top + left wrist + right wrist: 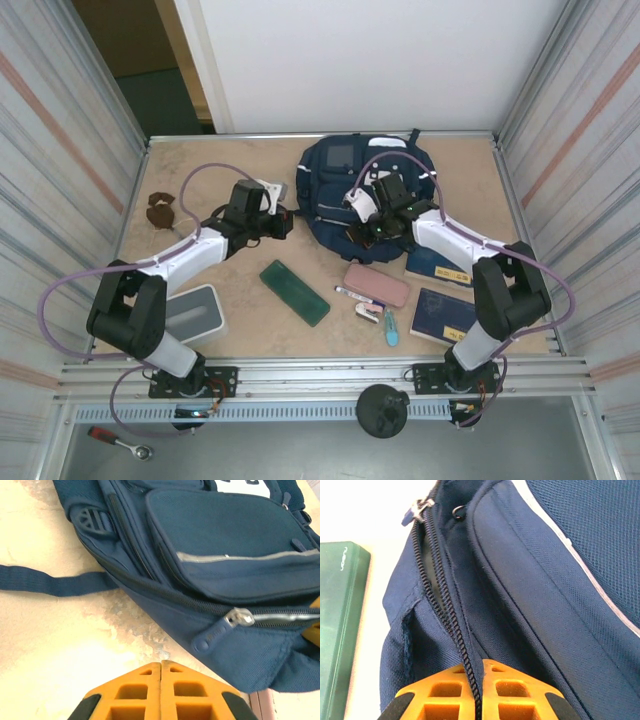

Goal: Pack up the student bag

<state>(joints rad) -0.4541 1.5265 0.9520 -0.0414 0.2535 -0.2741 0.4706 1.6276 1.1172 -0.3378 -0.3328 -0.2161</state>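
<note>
The student bag (pixel 340 190), a navy-blue backpack with a white patch, lies flat at the back middle of the table. My right gripper (pixel 372 232) is at its near edge. In the right wrist view the gripper (pixel 482 663) is shut on the bag's (pixel 535 580) fabric edge, with the zipper teeth (pixel 451 607) running between the jaws. The zipper is parted above them, up to the slider (pixel 421 508). My left gripper (pixel 282 222) hovers just left of the bag. In its wrist view the gripper (pixel 161 664) is shut and empty over bare table, a little short of the zipper pull (pixel 219 631).
A green case (pixel 294 291), a pink pouch (pixel 376 284), small pens (pixel 389 325) and two dark-blue booklets (pixel 445 316) lie in front of the bag. A grey box (pixel 195 312) stands front left, and a brown object (pixel 160 210) is far left. A loose strap (pixel 50 582) trails on the table.
</note>
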